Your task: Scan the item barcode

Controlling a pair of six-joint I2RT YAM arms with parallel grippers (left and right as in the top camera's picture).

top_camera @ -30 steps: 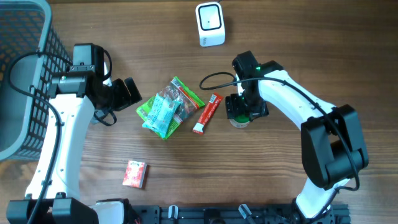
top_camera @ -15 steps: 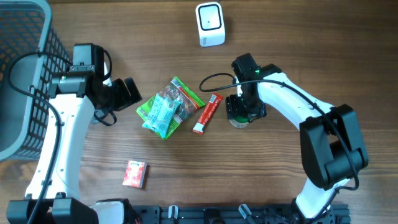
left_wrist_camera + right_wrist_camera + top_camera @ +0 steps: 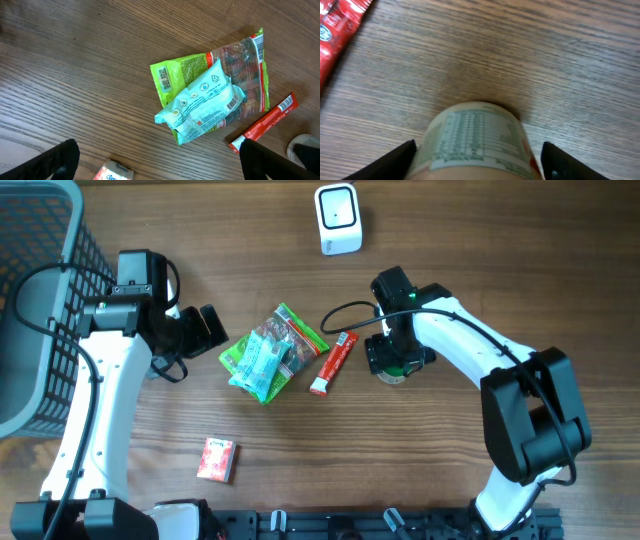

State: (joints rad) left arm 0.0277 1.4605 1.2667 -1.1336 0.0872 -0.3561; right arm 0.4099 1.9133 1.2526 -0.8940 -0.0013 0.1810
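Straddling a small round container, the right hand has one dark finger on each side of it. The fingers sit very near its sides, but I cannot tell whether they are pressing on it or standing just clear. The container rests on the wooden worktop, right of the middle, just beside the far end of a red stick sachet. Seen close from the wrist, its curved wall carries a pale label printed with a fine table of small text in rows. A reddish patch shows at the label's right edge. From above a whitish rim and a green patch peek out beneath the hand.

Over on the other side, the left hand hangs with its fingers spread wide and nothing between them, pointed toward a green packet with a teal packet lying across it. A white scanner stands at the far edge, well apart from the container. A small red box lies near the front, and a grey basket fills the left corner.
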